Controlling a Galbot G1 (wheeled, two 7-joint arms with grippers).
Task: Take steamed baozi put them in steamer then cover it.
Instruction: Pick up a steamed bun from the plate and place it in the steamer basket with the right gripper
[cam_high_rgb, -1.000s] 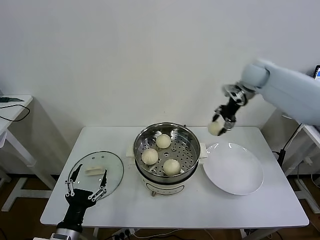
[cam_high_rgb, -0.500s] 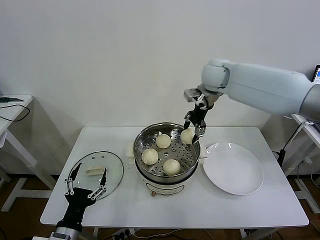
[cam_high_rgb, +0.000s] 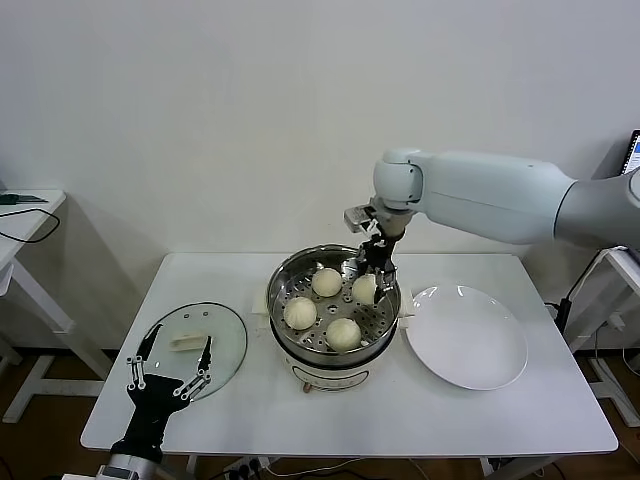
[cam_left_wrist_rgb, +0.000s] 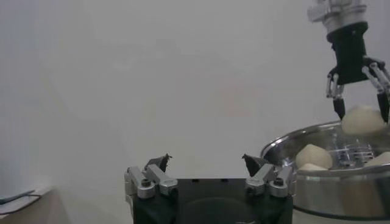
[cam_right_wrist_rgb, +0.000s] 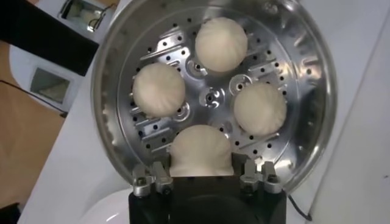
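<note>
The right gripper hangs inside the steamer, clamped on the fourth baozi, low over the tray's bare spot; the cover waits beside the steamer; the left gripper, jaws apart, idles over it.

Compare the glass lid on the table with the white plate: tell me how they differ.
The round clear glass lid lies at the robot's left of the shiny steel steamer; the flat white round plate lies at its right. The lid is see-through, with a metal rim and a white oblong handle; the plate is opaque, plain white and bare. The plate looks somewhat wider than the lid. Both are round and rest flat on the white table.
</note>
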